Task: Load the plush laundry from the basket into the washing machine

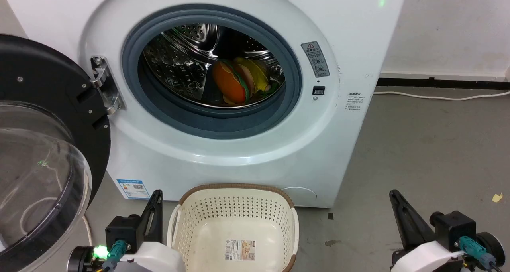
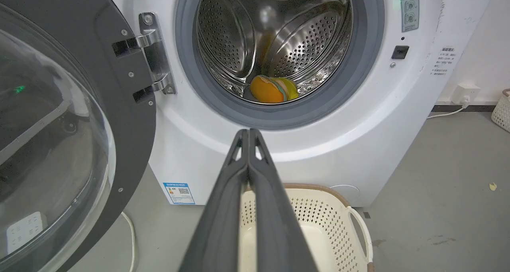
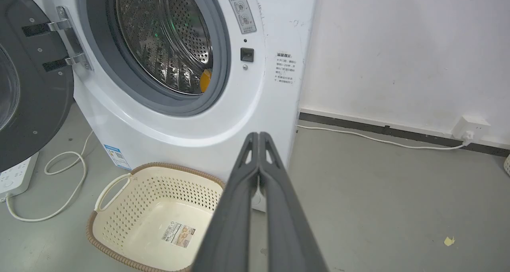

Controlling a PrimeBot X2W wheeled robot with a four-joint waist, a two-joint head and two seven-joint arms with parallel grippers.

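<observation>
Drum check: found the plush laundry [image 1: 238,82] low inside the washing machine [image 1: 350,144], long axis left to right, orange end leftward. Noted left gripper [image 2: 249,134] and right gripper [image 3: 259,136] closed together, flanking the basket [image 1: 235,208].

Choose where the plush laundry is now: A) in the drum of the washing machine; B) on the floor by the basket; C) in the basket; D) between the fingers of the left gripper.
A: the plush laundry lies low in the drum of the washing machine; the basket bears just its label sticker.
</observation>
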